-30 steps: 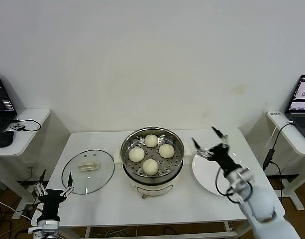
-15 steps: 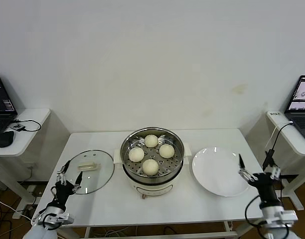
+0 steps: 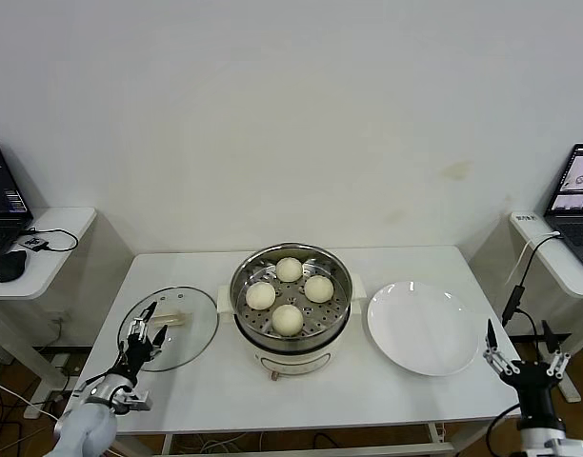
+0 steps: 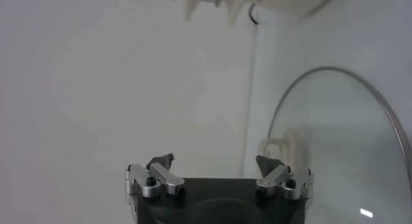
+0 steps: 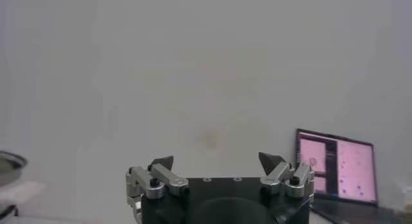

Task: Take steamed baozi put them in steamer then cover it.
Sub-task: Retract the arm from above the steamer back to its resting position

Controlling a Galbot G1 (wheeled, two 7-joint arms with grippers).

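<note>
4 steamed baozi [image 3: 290,293] sit inside the steamer [image 3: 291,303]; the cover [image 3: 170,327] lies flat on the desk [image 3: 368,390]. Left gripper [image 3: 145,330] hovers open-jawed above it; right gripper [image 3: 526,350], open-jawed, waits off-desk. Grasping glass instead of the handle risks slipping.

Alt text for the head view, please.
Four baozi sit in the uncovered steamer at table centre. The glass cover lies to its left beneath the open left gripper; the open right gripper hangs beside an empty plate.

Steamed baozi [image 3: 287,319]: cream-white. Steamer [image 3: 291,303]: shiny steel, perforated tray, cream base. Cover [image 3: 170,327]: clear glass, cream handle. Plate [image 3: 423,328]: white. Desk [image 3: 349,390]: white.
</note>
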